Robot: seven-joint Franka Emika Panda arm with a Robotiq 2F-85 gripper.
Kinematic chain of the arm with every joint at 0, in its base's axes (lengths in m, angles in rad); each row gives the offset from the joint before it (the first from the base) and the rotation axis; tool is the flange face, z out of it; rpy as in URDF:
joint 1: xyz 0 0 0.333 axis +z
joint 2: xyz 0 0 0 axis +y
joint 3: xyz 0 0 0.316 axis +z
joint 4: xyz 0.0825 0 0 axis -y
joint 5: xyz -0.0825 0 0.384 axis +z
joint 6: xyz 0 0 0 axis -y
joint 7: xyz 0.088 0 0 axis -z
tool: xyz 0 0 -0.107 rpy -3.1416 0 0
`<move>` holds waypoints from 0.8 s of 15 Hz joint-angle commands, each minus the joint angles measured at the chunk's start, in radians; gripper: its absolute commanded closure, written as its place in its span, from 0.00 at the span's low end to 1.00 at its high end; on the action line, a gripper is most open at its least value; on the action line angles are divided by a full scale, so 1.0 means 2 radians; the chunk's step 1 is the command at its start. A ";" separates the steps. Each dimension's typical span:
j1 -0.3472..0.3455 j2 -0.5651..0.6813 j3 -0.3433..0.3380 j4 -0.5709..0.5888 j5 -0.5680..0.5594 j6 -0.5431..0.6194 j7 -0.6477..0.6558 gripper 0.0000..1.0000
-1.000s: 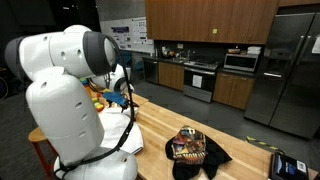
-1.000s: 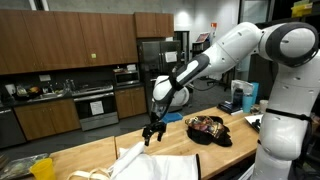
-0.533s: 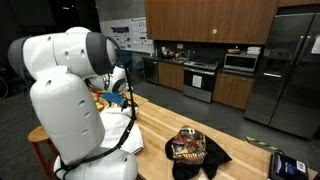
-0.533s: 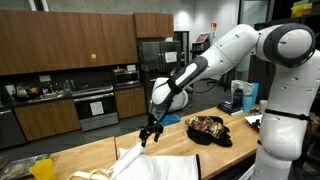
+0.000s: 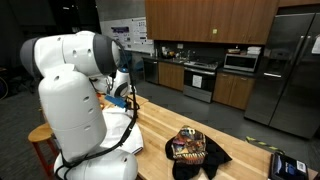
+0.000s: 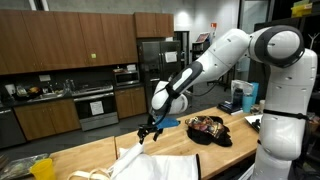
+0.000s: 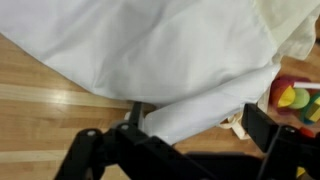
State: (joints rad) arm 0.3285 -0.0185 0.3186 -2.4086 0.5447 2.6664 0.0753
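A white cloth [image 7: 170, 50] lies crumpled on the wooden counter [image 7: 50, 110]; it also shows in both exterior views [image 6: 140, 162] [image 5: 118, 128]. In the wrist view my gripper [image 7: 200, 122] is open, its two dark fingers wide apart on either side of a folded edge of the cloth. In an exterior view the gripper [image 6: 149, 129] hangs just above the cloth's far edge. In an exterior view the gripper [image 5: 128, 98] shows beside the arm.
A dark bag with a colourful pattern [image 6: 208, 129] [image 5: 195, 150] lies further along the counter. A yellow and green toy [image 7: 294, 98] sits by the cloth's edge. A yellow object [image 6: 42, 168] lies at the counter's end. Kitchen cabinets and a fridge stand behind.
The arm has swung a little along the counter and lowered the gripper closer to the white cloth. The cloth and bag have not moved.
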 commanded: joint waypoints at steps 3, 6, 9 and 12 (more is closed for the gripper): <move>-0.013 0.054 -0.006 0.010 0.028 0.129 0.066 0.00; -0.017 0.072 -0.022 0.028 -0.021 0.103 0.157 0.00; -0.014 0.088 -0.026 0.059 -0.049 0.087 0.198 0.00; -0.012 0.100 -0.013 0.094 -0.038 0.089 0.196 0.00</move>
State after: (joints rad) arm 0.3002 0.1539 0.2776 -2.2979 0.4575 2.8697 0.4437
